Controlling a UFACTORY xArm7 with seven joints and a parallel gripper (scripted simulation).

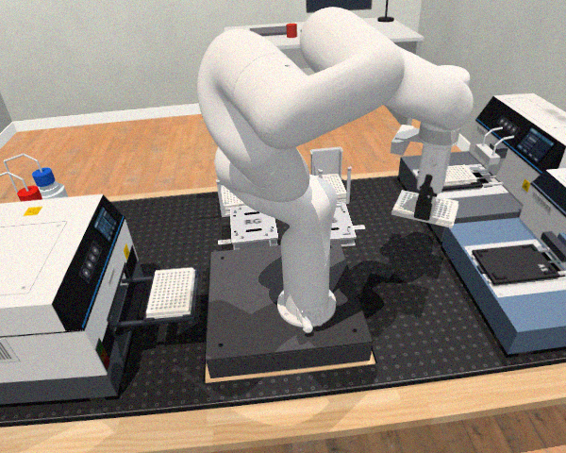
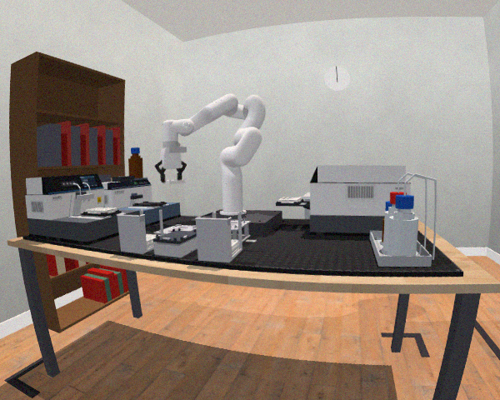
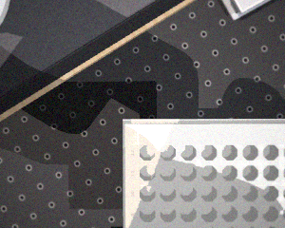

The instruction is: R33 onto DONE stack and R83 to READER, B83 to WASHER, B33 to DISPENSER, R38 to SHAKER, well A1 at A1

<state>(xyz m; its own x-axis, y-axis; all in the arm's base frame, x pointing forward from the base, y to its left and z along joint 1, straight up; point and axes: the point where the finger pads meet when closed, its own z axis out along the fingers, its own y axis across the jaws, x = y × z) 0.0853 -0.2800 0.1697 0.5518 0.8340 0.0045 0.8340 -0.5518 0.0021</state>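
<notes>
My gripper (image 1: 424, 207) is shut on a white well plate (image 1: 432, 209) and holds it level in the air, above the dark deck between the arm's base and the instruments on the right. It also shows in the exterior view (image 2: 171, 181) and fills the lower right of the wrist view (image 3: 214, 176). I cannot read its label. The blue instrument's black nest (image 1: 512, 263) is empty. Another white plate (image 1: 461, 174) sits on the grey instrument behind it. A white plate (image 1: 171, 291) lies on the tray of the large instrument at the left.
The RG nest (image 1: 252, 225) and a second nest (image 1: 344, 225) stand behind the arm's base, with the white stack racks (image 1: 327, 165) further back. Capped bottles (image 1: 44, 182) stand at the far left. The arm's raised base block (image 1: 283, 311) is in the deck's middle.
</notes>
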